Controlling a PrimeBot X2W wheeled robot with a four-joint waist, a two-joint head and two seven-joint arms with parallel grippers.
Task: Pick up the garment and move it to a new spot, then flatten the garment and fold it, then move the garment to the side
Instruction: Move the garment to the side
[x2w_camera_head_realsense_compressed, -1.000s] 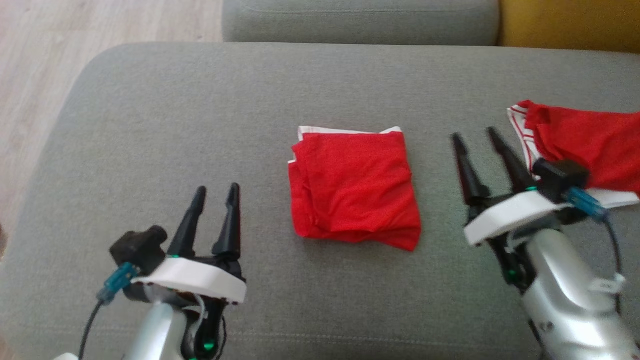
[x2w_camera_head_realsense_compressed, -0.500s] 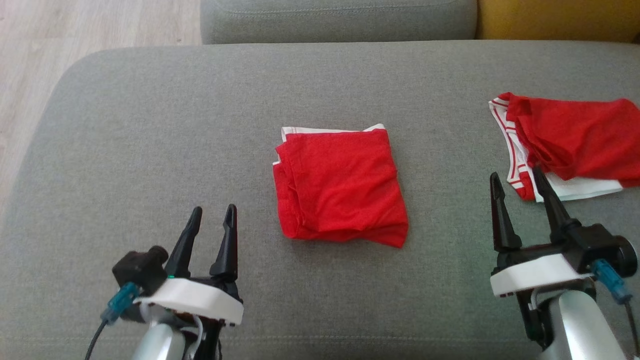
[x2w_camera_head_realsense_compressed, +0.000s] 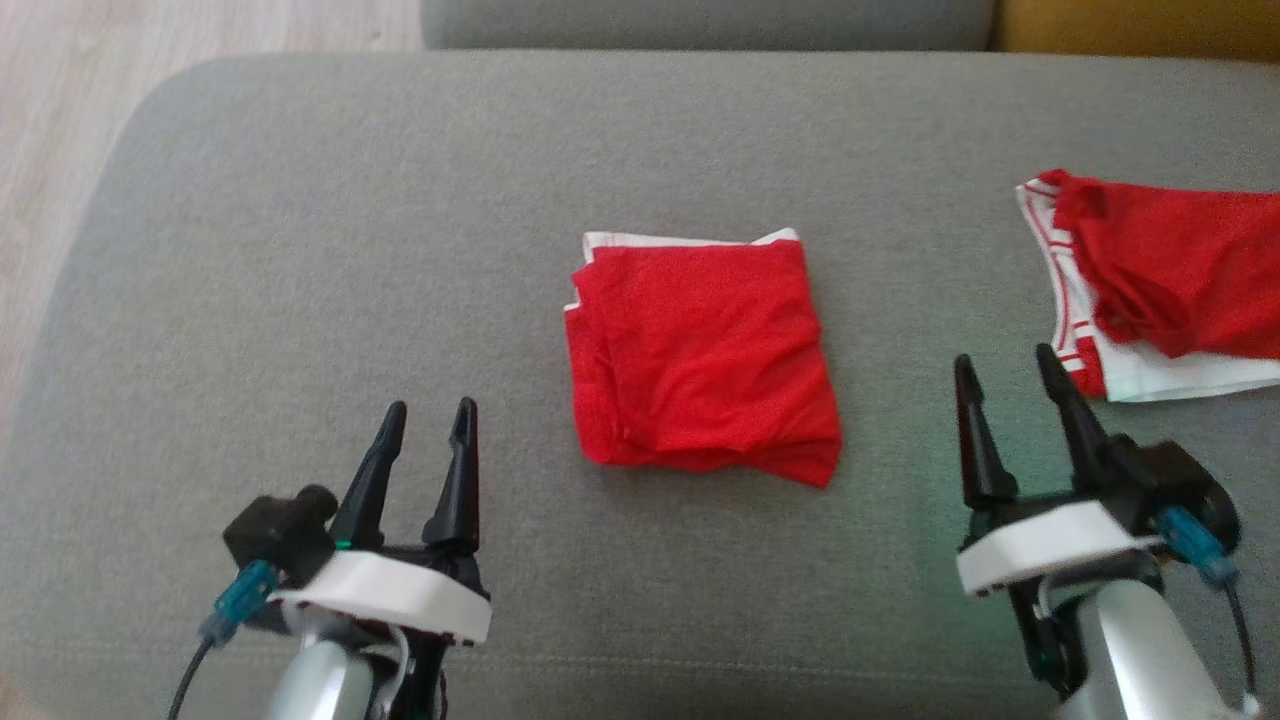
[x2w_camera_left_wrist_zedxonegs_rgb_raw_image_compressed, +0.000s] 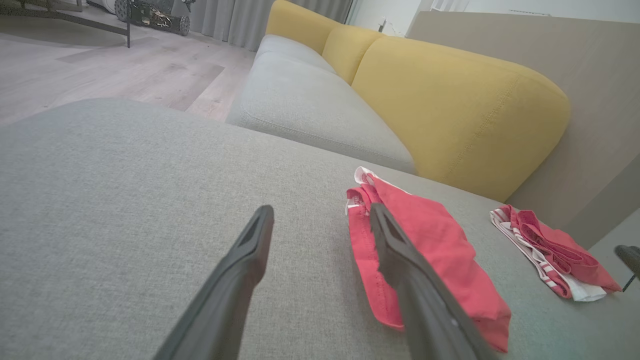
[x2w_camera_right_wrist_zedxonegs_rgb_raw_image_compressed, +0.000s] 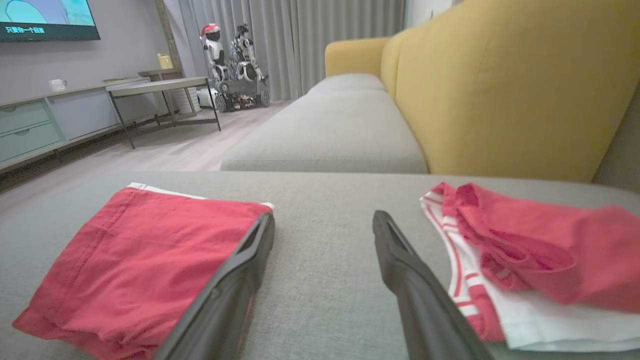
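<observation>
Head view, lowest part: what is nearest to you? — the operator asks.

Me: Nearest are my two grippers. My left gripper (x2w_camera_head_realsense_compressed: 432, 405) is at the lower left, my right gripper (x2w_camera_head_realsense_compressed: 1004, 356) at the lower right. Both point away from me, over the grey seat cushion (x2w_camera_head_realsense_compressed: 300, 250). On each one the two dark fingers (x2w_camera_head_realsense_compressed: 458, 470) stand apart, with only grey fabric showing between them; neither holds anything.

Operator: And the thing you work on, where is it?

Me: The folded red garment (x2w_camera_head_realsense_compressed: 700, 355) lies flat in the middle of the cushion. It is a little farther than my fingertips, between both grippers and apart from each. It is a rough square, with a white band (x2w_camera_head_realsense_compressed: 600, 243) along its far edge and some wrinkles at the near left corner.

Operator: What comes behind it?

Me: To the right and farther, a second garment (x2w_camera_head_realsense_compressed: 1170, 270), red with a white striped waistband, lies crumpled, well apart from the folded one. Its near corner is just beside my right gripper. Farthest, in the left wrist view, are a far grey cushion (x2w_camera_left_wrist_zedxonegs_rgb_raw_image_compressed: 310, 100) and the yellow backrest (x2w_camera_left_wrist_zedxonegs_rgb_raw_image_compressed: 450, 100). Wooden floor (x2w_camera_head_realsense_compressed: 40, 120) is at the left.
</observation>
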